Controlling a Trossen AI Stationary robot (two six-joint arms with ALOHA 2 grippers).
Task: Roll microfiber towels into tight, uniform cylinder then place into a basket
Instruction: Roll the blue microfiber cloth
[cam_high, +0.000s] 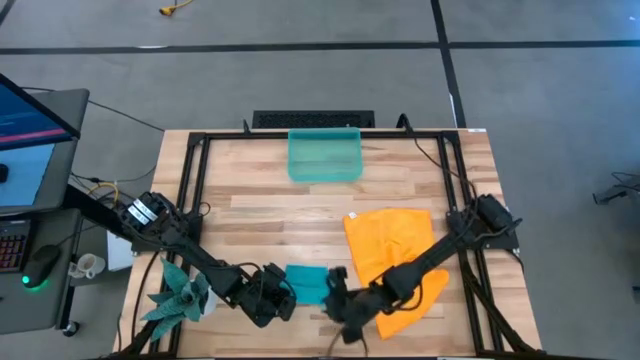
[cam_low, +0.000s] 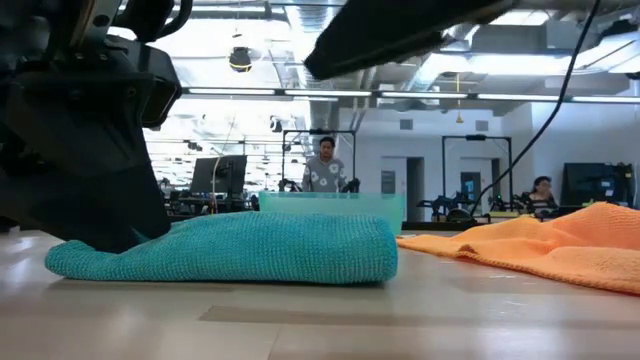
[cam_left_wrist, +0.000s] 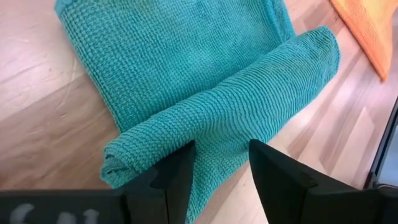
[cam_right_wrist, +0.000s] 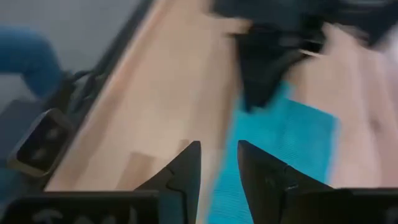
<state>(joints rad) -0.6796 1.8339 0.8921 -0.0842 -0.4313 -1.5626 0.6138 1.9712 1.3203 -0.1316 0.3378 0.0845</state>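
Observation:
The teal-blue towel (cam_high: 308, 283) lies near the table's near edge, partly rolled: the roll (cam_left_wrist: 249, 99) lies on the flat remainder (cam_left_wrist: 180, 56). My left gripper (cam_high: 272, 298) is open at the towel's left end. My right gripper (cam_high: 338, 295) is open and empty at the towel's right side; the low view shows its arm (cam_low: 400, 30) raised above the cloth. The orange towel (cam_high: 390, 245) lies rumpled on the table to the right. The teal-green basket (cam_high: 324, 155) stands at the far middle. My left gripper comes at the roll near its left end (cam_left_wrist: 217, 146), slanting down from the table's left. Its open fingers (cam_left_wrist: 180, 174) stand across the roll, one on each side, and touch the cloth there. The roll lies on the table, as the low view (cam_low: 110, 240) shows.
A teal spiky plant figure (cam_high: 180, 295) sits at the near left corner, beside my left arm. A black frame (cam_high: 195, 190) runs along the table's sides. A desk with a monitor (cam_high: 30, 120) stands left of the table. People show in the room behind (cam_low: 325, 165).

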